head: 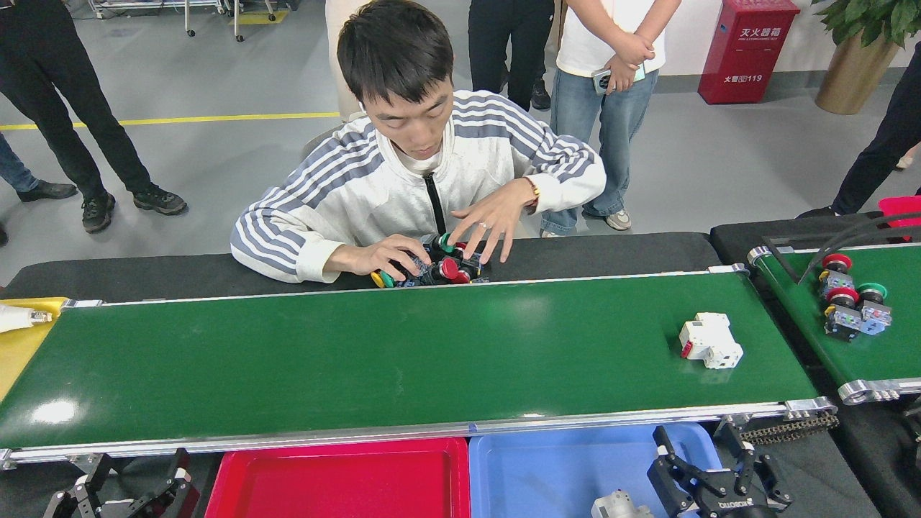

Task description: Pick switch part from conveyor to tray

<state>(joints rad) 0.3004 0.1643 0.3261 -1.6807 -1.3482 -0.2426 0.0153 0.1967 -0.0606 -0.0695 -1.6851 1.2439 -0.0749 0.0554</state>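
Switch part (pixel 710 340), white with a red tab at its left end, lies on the conveyor (pixel 360 360) near the belt's right end, long axis roughly along the belt and slightly skewed. It sits well apart from the right gripper (pixel 709 464), which hangs over the blue tray (pixel 547 475) with fingers spread and empty. Another white part (pixel 619 506) rests in that tray beside it. The left gripper (pixel 129 482) hovers beside the red tray (pixel 338 482), jaws apart.
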